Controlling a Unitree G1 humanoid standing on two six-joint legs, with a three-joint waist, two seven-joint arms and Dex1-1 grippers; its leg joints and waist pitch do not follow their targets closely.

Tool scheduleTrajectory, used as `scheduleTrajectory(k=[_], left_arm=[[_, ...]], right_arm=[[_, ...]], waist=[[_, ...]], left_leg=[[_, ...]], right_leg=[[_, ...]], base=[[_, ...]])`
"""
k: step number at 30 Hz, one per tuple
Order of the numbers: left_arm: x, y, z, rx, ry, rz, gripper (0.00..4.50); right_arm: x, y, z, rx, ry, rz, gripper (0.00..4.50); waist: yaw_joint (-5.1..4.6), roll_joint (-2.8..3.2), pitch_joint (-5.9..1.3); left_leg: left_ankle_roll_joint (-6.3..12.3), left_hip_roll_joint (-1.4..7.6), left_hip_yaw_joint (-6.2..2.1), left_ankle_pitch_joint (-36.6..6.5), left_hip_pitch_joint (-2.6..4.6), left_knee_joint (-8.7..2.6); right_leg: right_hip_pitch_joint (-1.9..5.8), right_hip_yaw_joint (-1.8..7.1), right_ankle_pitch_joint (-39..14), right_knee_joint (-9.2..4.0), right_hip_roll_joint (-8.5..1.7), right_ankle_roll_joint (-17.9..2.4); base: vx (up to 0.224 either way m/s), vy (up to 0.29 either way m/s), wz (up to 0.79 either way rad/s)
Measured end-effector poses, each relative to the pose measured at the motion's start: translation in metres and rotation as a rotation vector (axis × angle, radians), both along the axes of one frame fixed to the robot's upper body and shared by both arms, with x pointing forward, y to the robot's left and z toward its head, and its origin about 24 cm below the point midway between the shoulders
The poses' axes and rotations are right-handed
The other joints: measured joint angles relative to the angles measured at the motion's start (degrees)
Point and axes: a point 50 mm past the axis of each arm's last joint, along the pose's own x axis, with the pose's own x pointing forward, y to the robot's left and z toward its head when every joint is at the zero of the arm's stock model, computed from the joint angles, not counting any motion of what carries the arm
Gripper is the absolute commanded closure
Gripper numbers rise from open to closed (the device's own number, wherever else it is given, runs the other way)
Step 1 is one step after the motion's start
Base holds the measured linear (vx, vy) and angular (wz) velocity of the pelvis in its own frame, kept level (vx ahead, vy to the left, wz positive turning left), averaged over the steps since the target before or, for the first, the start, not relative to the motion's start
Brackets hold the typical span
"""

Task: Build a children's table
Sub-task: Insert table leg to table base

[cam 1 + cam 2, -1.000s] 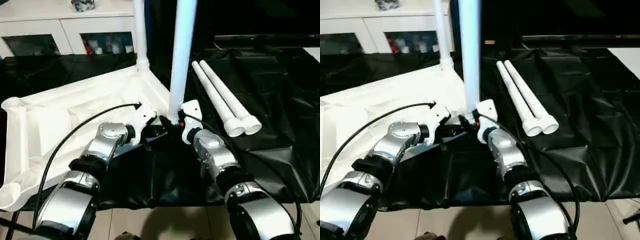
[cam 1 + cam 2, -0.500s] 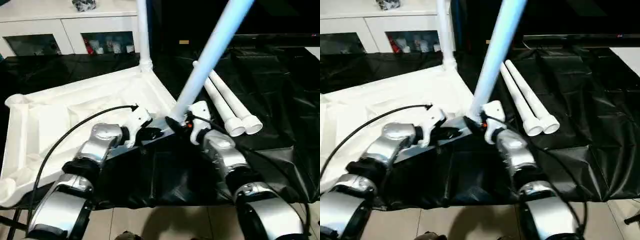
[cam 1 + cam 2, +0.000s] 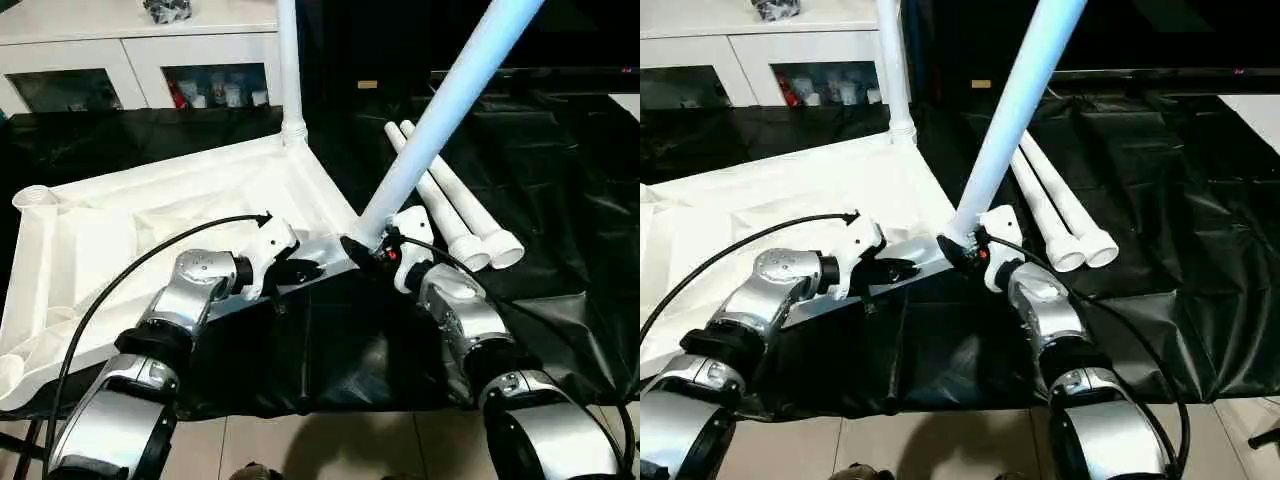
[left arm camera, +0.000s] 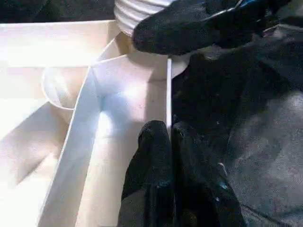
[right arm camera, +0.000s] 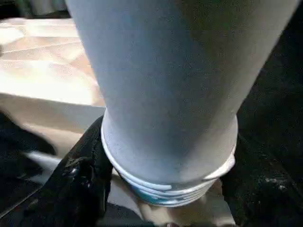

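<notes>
The tabletop [image 3: 150,230] is lying upside down on the black sheet [image 3: 560,200], ribbed underside up, filling the left half of the scene. One leg [image 3: 291,70] is already stood upright in the far corner socket. A second leg [image 3: 440,120] is held tilted, leaning up and to the right, with its lower end at the near right corner socket [image 4: 142,52] of the tabletop. That end is clamped by the right gripper [image 3: 372,250], one black finger on each side of the tube as seen in the right wrist view, ridged end [image 5: 165,189] just past the fingers.

The left gripper [image 4: 169,137] is pinched tight on the thin side rim of the tabletop, right beside that same corner. Two spare legs [image 3: 450,200] are laid side by side on the sheet off to the right, flared ends toward the robot. A white cabinet [image 3: 130,60] with glass doors is seen at the back.
</notes>
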Motion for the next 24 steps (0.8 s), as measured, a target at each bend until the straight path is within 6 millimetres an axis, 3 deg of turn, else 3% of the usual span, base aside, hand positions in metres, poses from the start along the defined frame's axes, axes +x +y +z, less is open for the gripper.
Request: scheduleTrajectory(k=[1, 2, 4, 9, 11, 21, 24], left_arm=[[-0.001, 0.002, 0.001, -0.005, 0.006, -0.012, 3.95], [-0.001, 0.006, 0.002, -0.023, 0.013, -0.018, 3.95], [-0.002, 0.007, 0.021, -0.147, -0.013, -0.074, 3.92], [0.001, 0.005, 0.070, -0.362, -0.005, -0.223, 3.54], [-0.001, 0.000, 0.081, -0.410, 0.031, -0.293, 3.39], [-0.013, -0.049, 0.086, -0.605, 0.233, -0.441, 2.61], [-0.015, -0.052, 0.089, -0.619, 0.261, -0.450, 2.41]], right_arm=[[-0.001, -0.003, 0.002, 0.010, 0.003, 0.026, 1.73], [-0.003, -0.007, 0.004, 0.017, 0.011, 0.056, 1.73], [-0.008, -0.016, 0.011, 0.021, 0.028, 0.140, 1.73], [-0.022, -0.023, 0.030, 0.004, 0.078, 0.378, 1.73], [-0.028, -0.027, 0.035, -0.018, 0.107, 0.455, 1.73], [-0.054, -0.026, 0.039, -0.088, 0.246, 0.664, 1.73], [-0.058, -0.027, 0.039, -0.093, 0.271, 0.683, 1.73]], waist=[[0.04, 0.00, 0.00], [0.05, 0.00, 0.01], [0.35, -0.05, 0.01], [0.98, -0.04, 0.01], [1.20, -0.04, 0.01], [1.31, 0.05, 0.00], [1.10, 0.17, -0.06]], left_leg=[[0.03, 0.00, 0.00, 0.01, -0.03, 0.01], [0.06, 0.00, 0.00, 0.03, -0.12, 0.02], [0.28, 0.06, -0.08, 0.15, -0.61, 0.23], [0.39, 0.08, -0.05, 0.10, -0.72, 0.55], [0.26, 0.08, -0.05, 0.03, -0.64, 0.57], [0.13, 0.09, -0.07, -0.05, -0.55, 0.65], [0.15, 0.09, -0.08, -0.03, -0.55, 0.65]], right_leg=[[-0.02, 0.00, 0.00, 0.00, 0.00, 0.00], [-0.09, 0.00, 0.00, 0.00, 0.00, 0.00], [-0.41, -0.10, 0.01, 0.08, 0.01, -0.02], [-0.53, -0.05, 0.02, 0.29, 0.00, -0.03], [-0.45, -0.03, 0.04, 0.28, 0.00, -0.07], [-0.29, -0.03, 0.16, 0.21, 0.01, -0.09], [-0.30, -0.04, 0.16, 0.22, 0.01, -0.09]], base=[[0.000, 0.000, 0.00], [0.000, 0.000, 0.00], [0.000, 0.000, 0.00], [0.000, 0.000, 0.00], [0.000, 0.000, 0.00], [0.000, 0.000, 0.00], [0.000, 0.000, 0.00]])
